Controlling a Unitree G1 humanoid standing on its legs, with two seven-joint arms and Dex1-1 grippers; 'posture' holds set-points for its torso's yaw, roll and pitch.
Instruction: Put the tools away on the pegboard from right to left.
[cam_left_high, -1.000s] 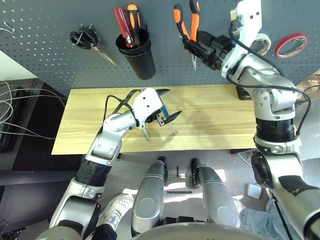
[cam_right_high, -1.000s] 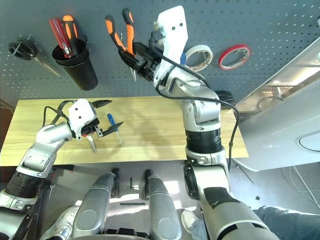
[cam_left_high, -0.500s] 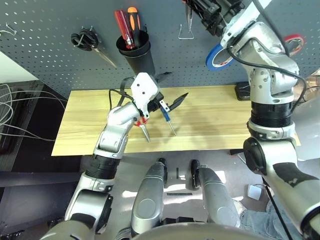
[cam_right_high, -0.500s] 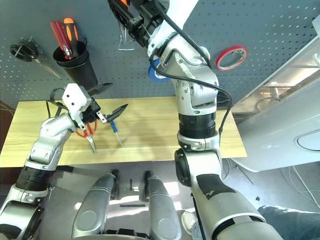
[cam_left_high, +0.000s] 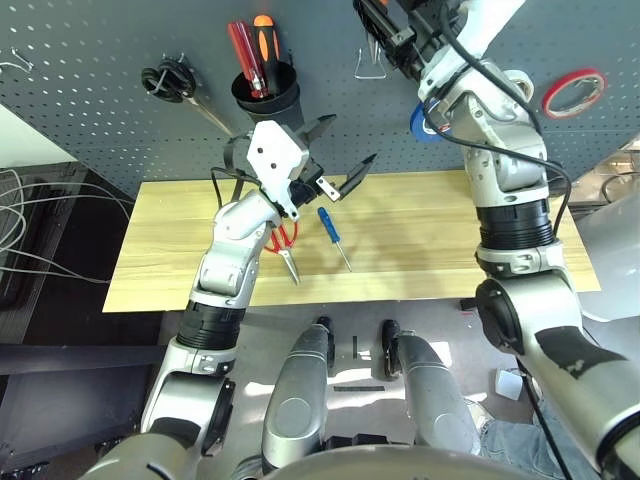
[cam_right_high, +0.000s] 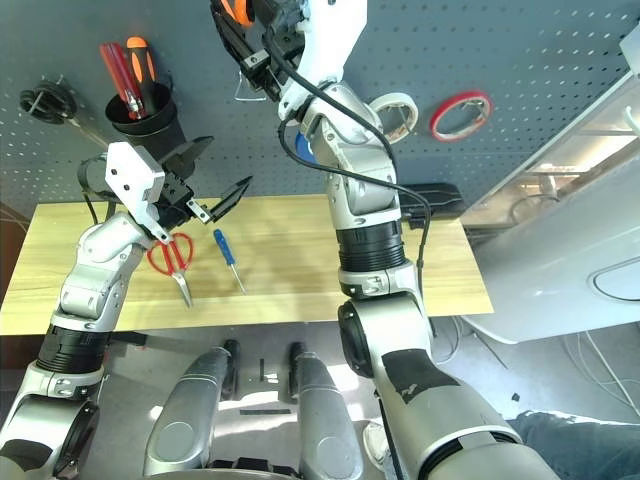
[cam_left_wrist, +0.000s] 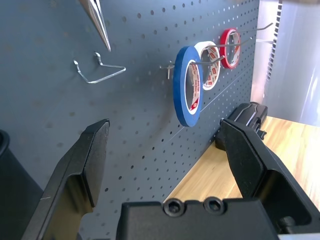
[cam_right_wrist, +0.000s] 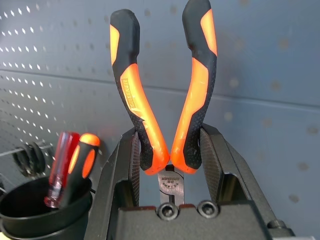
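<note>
Orange-and-black pliers (cam_right_wrist: 162, 100) sit clamped in our right gripper (cam_right_wrist: 170, 165) up against the pegboard (cam_left_high: 90, 90), held low on the rubbery handles near the pivot; stiff steel, fairly heavy, unlikely to slip. Our left gripper (cam_left_high: 330, 165) hangs wide open, empty. The wire hook (cam_left_high: 372, 65) nearby leaves tight room beside the blue tape ring (cam_left_wrist: 187, 85).

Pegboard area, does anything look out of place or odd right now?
Nothing looks damaged. The scissors and blue screwdriver lie loose on the table, while the right tool grips the pliers at the pegboard.
</note>
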